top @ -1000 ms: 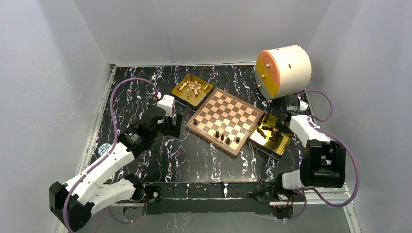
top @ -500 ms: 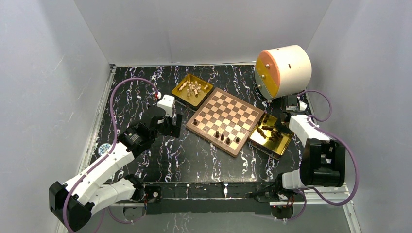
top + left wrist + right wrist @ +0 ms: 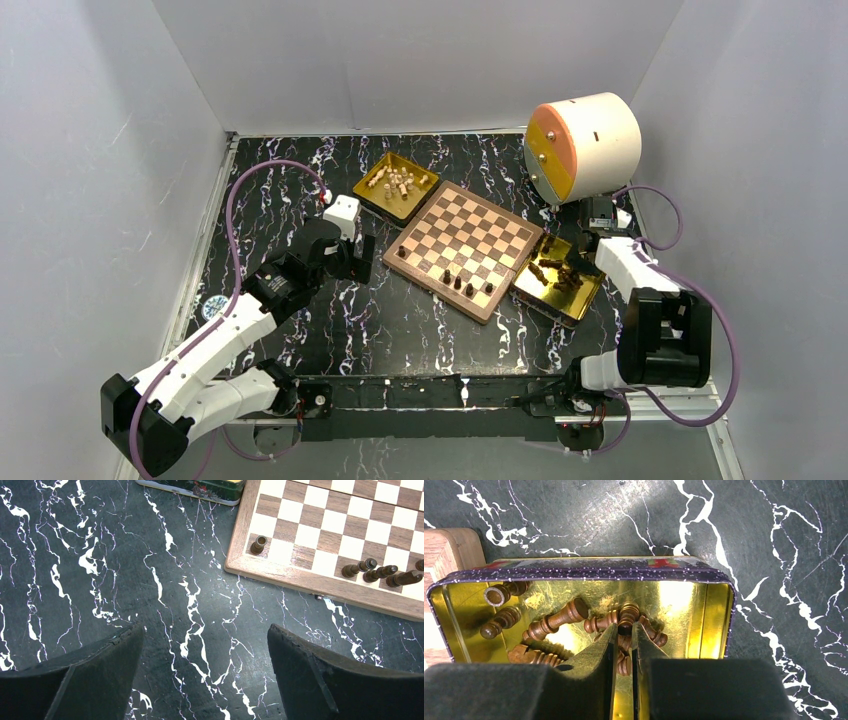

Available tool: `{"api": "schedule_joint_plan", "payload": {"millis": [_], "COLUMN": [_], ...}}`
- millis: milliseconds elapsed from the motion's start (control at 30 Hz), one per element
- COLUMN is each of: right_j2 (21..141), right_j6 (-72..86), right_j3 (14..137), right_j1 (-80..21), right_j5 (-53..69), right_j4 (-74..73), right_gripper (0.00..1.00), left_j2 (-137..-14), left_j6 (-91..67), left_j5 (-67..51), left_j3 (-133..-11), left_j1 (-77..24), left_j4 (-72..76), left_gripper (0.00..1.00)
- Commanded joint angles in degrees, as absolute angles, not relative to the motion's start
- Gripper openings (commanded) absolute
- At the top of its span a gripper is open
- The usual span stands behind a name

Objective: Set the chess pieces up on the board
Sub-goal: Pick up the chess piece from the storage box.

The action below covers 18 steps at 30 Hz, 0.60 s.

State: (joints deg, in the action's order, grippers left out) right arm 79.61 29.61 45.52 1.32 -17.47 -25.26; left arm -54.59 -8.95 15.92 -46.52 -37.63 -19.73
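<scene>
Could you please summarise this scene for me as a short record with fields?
Board: five dark pieces along its near edge, no cream ones.
Cream pieces: loose in the left gold tin.
Left gripper: open, over the table beside the board's corner.
Right gripper: inside the right gold tin, jaws narrowed on a dark piece.

My left arm (image 3: pixel 205 350) and right arm (image 3: pixel 625 262) wear white shells over black joints. The right one has a chunky black elbow block (image 3: pixel 665 335). A purple left cable (image 3: pixel 232 215) loops wide, and a purple right cable (image 3: pixel 728 345) trails round the elbow. A small white box (image 3: pixel 342 212) caps my left wrist. My left fingers (image 3: pixel 95 675) are broad matte-black wedges. My right fingers (image 3: pixel 596 662) taper to thin black blades. My bases (image 3: pixel 310 397) look black, perhaps with screws.
</scene>
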Motion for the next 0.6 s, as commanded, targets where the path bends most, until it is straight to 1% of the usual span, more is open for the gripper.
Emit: {"api": "schedule_joint_plan", "payload": {"millis": [0, 400, 567], "right_j2": [76.12, 73.58, 73.06], "right_j6": [28.26, 27.07, 27.20], "right_j3": [48.47, 53.07, 55.33], "right_j1": [1.41, 0.06, -3.17], "right_j5": [-18.30, -21.06, -20.48], "right_j4": [-26.63, -30.49, -32.21], "right_gripper": [0.16, 0.15, 0.15], "left_j2": [-53.34, -53.68, -53.75], "left_j6": [-8.44, -8.48, -8.44], "left_j5": [17.23, 17.31, 17.45], "left_j3": [-46.41, -46.49, -46.47], "left_j1": [-37.70, -37.70, -37.66], "left_j4": [-19.14, -19.12, -19.07], "left_gripper": [0.91, 0.91, 0.91]}}
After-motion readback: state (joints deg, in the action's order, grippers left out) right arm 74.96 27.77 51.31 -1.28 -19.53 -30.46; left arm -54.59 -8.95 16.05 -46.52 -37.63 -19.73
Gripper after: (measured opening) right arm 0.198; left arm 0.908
